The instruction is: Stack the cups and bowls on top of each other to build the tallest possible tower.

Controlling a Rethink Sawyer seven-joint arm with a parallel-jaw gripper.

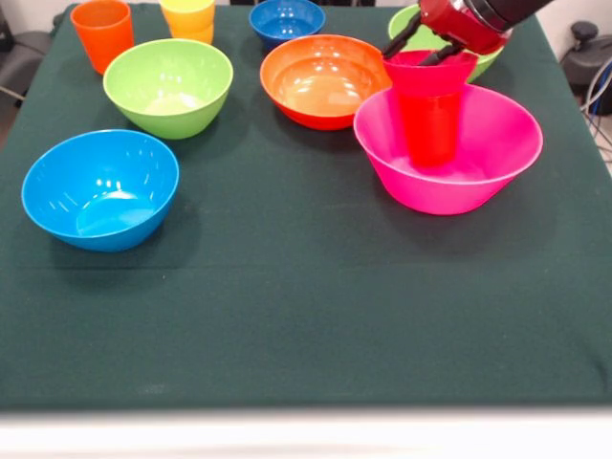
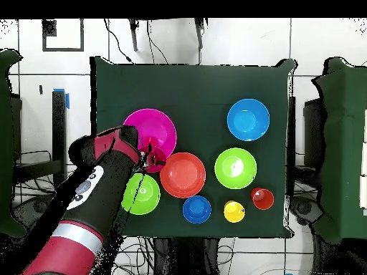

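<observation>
The tower stands at the right in the front view. The big pink bowl holds the upright red cup, and the small crimson bowl sits on the cup's top. My gripper is at the crimson bowl's far left rim, with its black fingers spread, one outside the rim and one over the inside. From above, the arm hides part of the tower; the pink bowl and my gripper show there.
On the green table are a light blue bowl, a lime bowl, an orange bowl, a dark blue bowl, an orange cup and a yellow cup. A second lime bowl is behind the gripper.
</observation>
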